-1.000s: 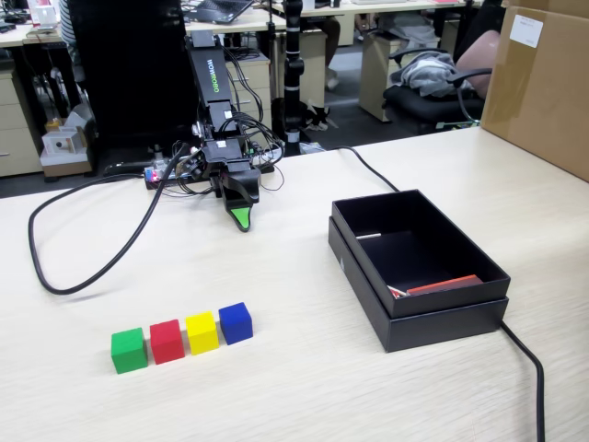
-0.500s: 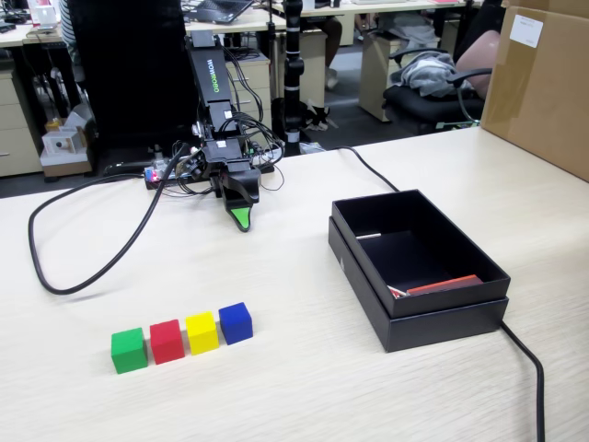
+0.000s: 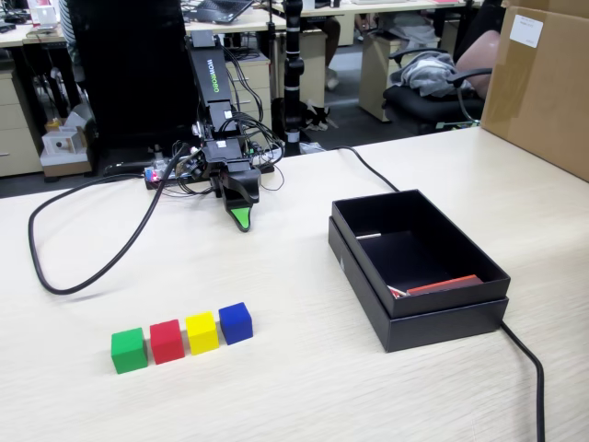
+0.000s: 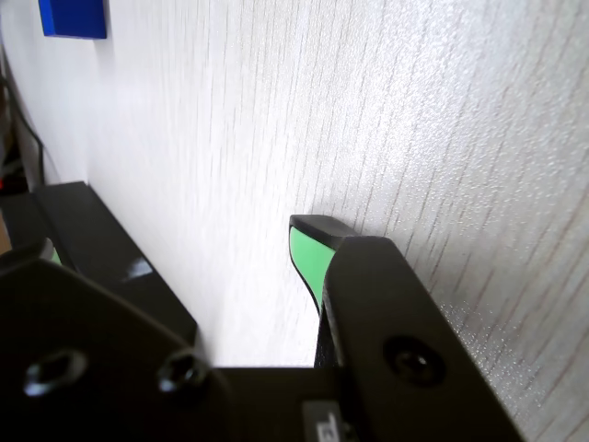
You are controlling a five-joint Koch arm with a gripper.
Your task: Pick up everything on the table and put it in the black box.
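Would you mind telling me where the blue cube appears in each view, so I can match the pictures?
Fixed view: the blue cube sits at the right end of the cube row, lower left of centre.
Wrist view: its edge shows at the top left corner.
Shared landmark: the gripper, green-tipped.

You're in an open office: desks [image 3: 230,18] run along the back, an office chair [image 3: 433,87] with clothes, a laptop [image 3: 219,9].
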